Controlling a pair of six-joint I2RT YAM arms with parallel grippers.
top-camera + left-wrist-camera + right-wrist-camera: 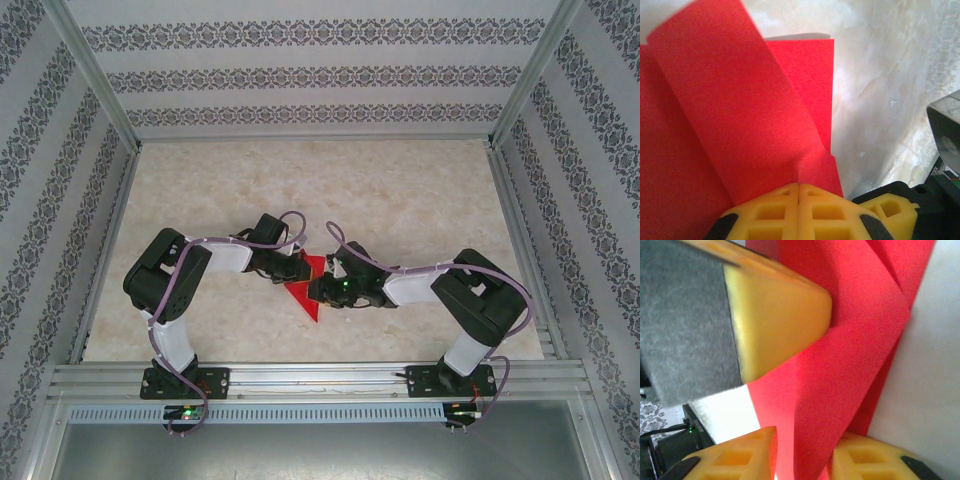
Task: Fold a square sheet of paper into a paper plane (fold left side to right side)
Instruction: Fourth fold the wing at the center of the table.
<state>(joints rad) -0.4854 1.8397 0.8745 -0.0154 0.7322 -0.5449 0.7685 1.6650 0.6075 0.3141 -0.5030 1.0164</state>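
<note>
Plainly, the left gripper (799,194) is clenched, its yellow fingers pressed flat together on an edge of the square sheet of bright red paper (740,125). The paper rises from the tips as a curled flap over a flatter layer. Our right gripper (802,452) has its yellow fingers standing apart with a fold of that paper between them, and we cannot tell whether they pinch it. From above, we see the two grippers meeting almost tip to tip at the paper. It is a creased red shape with one point toward the arm bases, a little nearer than the middle of the pale beige marbled tabletop (400,200). Around the table stand aluminium rails (320,378) and walls papered white with bands of dark damask pattern (320,75).
</note>
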